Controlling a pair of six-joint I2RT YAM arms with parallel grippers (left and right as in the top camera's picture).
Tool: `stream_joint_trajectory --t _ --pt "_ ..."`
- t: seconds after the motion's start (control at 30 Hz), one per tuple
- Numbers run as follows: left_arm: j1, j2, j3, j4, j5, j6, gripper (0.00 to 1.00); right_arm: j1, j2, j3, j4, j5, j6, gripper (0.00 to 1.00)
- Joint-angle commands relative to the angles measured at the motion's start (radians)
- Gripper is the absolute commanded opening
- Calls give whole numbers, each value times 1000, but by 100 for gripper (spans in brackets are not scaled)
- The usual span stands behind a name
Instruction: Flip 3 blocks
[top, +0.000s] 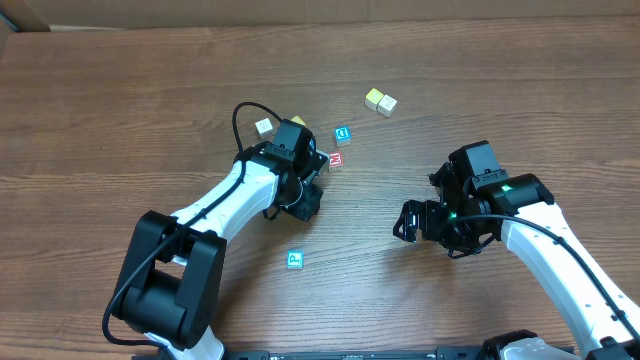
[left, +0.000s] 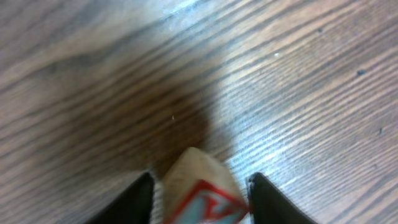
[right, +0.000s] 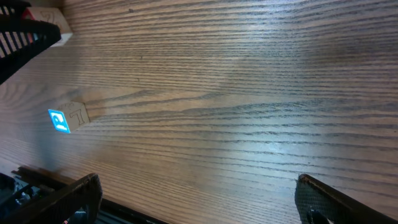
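A red-printed block (left: 202, 202) stands tilted on an edge between the fingers of my left gripper (left: 201, 182). It touches the right finger (left: 267, 199), and a thin gap shows at the left finger (left: 138, 200), so the jaws are open around it. In the overhead view the left gripper (top: 308, 203) hides this block. A second red block (top: 336, 159) lies on the table just right of the left wrist. The blue P block (top: 294, 260) (right: 60, 120) lies alone toward the front. My right gripper (top: 403, 225) (right: 199, 205) hangs wide open and empty over bare wood.
A blue cube (top: 343, 134) sits just behind the second red block. A white cube (top: 264, 126) and a yellow cube (top: 298, 121) lie behind the left wrist. Two pale cubes (top: 380, 101) sit at the back.
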Motion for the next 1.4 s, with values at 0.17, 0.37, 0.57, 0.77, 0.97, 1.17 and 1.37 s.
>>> stream_joint_trajectory --t 0.17,0.37,0.57,0.77,0.97,1.17,1.37 --pt "5 16 23 -105 -58 -395 52 6 -8 8 22 9 -5 100" --pt "5 16 23 -156 -59 -610 55 6 -8 8 24 9 -5 100" --pt "5 16 27 -208 -58 -834 52 6 -8 8 26 9 -8 100" --pt "5 16 27 -185 -77 -994 47 6 -8 8 29 9 -9 100" --pt "5 16 27 -105 -109 -941 26 6 -8 8 22 9 -31 100" --pt "5 16 29 -108 -111 -858 4 6 -8 8 22 9 -31 100" --pt "5 -22 131 -285 -229 -743 4 6 -8 8 21 9 -31 100"
